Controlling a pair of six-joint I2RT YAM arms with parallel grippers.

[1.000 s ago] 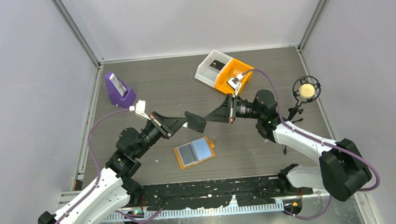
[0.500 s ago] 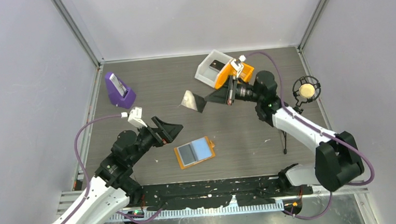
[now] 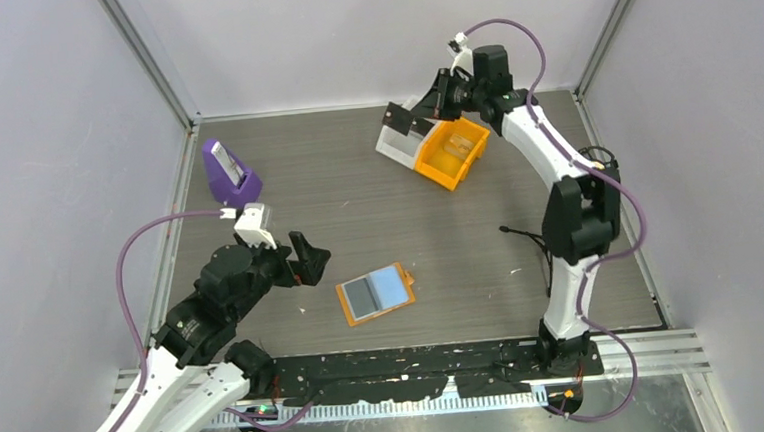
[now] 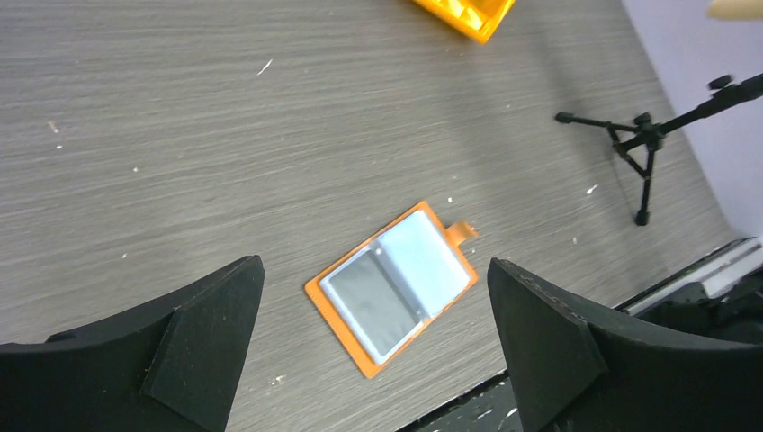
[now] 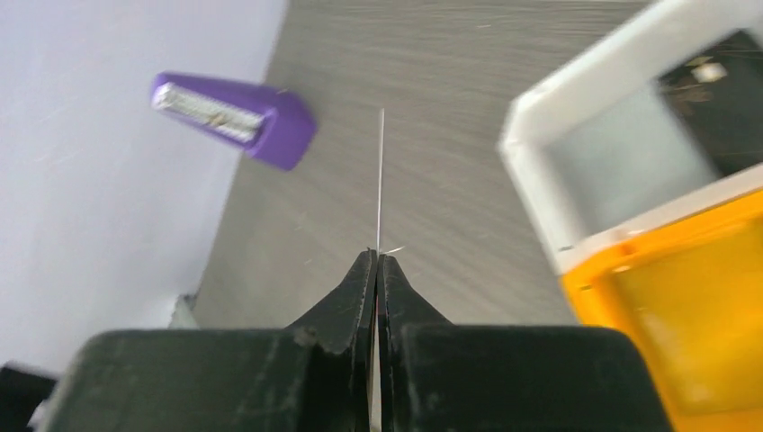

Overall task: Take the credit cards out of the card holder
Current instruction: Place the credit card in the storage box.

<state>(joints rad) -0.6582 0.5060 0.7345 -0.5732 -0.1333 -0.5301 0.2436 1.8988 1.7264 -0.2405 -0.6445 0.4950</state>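
The card holder point(image 3: 376, 293) lies open and flat on the tabletop point(image 3: 336, 189), its grey and pale blue panels facing up, and the left pincer point(image 3: 311, 263) hangs just beside it, spread wide and empty. At the back, the right pincer point(image 5: 376, 261) is clamped on one thin card point(image 5: 381, 171) by two bins, one white point(image 3: 386, 144) and one orange point(image 3: 441, 175). One purple stand point(image 3: 233, 180) sits far left and one black tripod point(image 4: 646, 144) to the right.

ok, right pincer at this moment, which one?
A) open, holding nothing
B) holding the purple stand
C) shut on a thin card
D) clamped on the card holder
C: in the right wrist view the right pincer has its jaws pressed together on a thin card seen edge-on, while the card holder lies open well apart from it.
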